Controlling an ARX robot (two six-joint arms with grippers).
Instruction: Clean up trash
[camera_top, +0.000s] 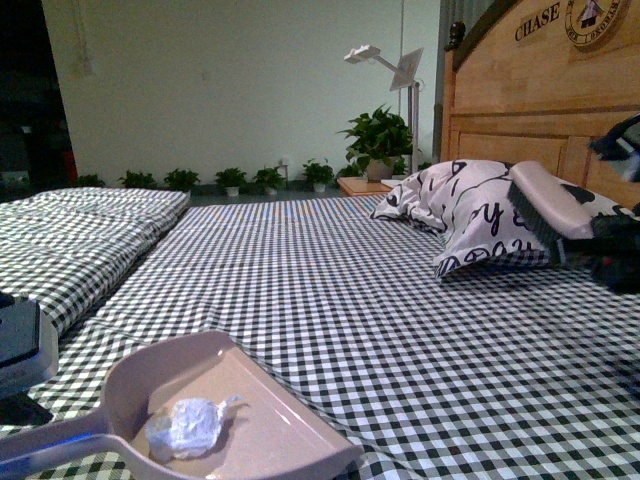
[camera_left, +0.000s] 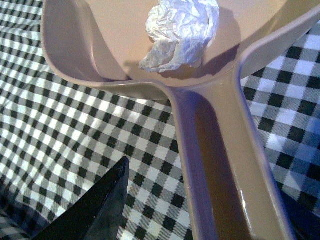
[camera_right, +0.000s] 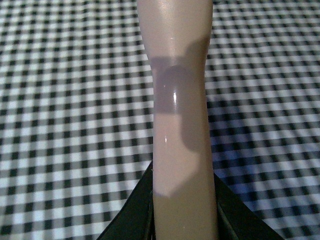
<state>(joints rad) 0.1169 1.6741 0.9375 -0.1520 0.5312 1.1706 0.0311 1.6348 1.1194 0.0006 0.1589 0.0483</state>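
Observation:
The trash (camera_top: 190, 425), a small silvery-white crumpled wad, lies inside the beige dustpan (camera_top: 270, 415) on the checked bedspread at the front left. In the left wrist view the trash (camera_left: 182, 32) sits at the back of the dustpan's pan (camera_left: 90, 55). My left gripper (camera_left: 210, 200) is open, and its jaws straddle the dustpan handle (camera_left: 225, 160); one dark finger (camera_left: 95, 210) shows. My right gripper (camera_right: 182, 200) is shut on the beige brush handle (camera_right: 180, 100). In the front view it holds the brush (camera_top: 545, 200) up at the far right, in front of the pillow.
A white pillow with black doodles (camera_top: 460, 215) leans on the wooden headboard (camera_top: 540, 90) at the back right. A second checked mattress (camera_top: 80, 220) lies to the left. Potted plants (camera_top: 380, 140) and a white lamp (camera_top: 385, 60) stand beyond the bed.

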